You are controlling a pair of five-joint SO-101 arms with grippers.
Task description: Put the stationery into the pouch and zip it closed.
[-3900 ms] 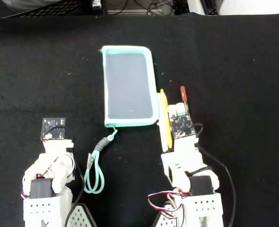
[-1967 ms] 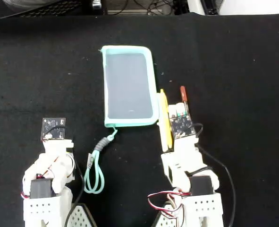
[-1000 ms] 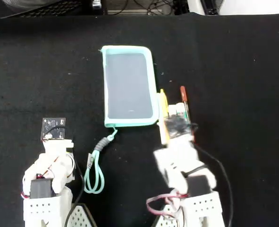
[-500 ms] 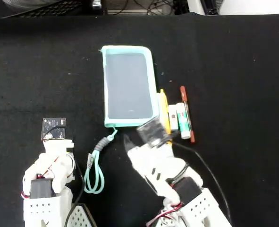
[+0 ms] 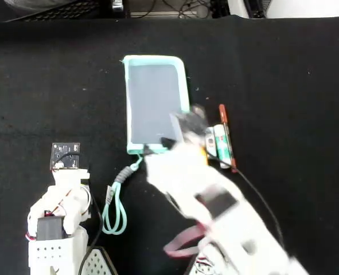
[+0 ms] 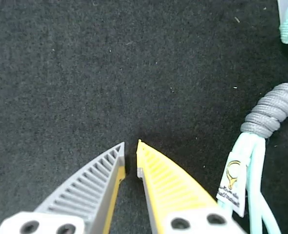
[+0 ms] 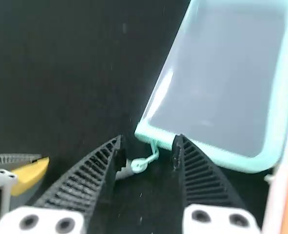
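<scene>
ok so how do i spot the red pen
On the black table, find the mint-edged pouch. Stationery lies on its right in the high view; the red pen is the thin stick farthest from the pouch, beside a stubby green-and-white piece.

Mint-edged pouch point(image 5: 155, 103) flat; stationery point(image 5: 221, 140) lying just beside long edge.
</scene>
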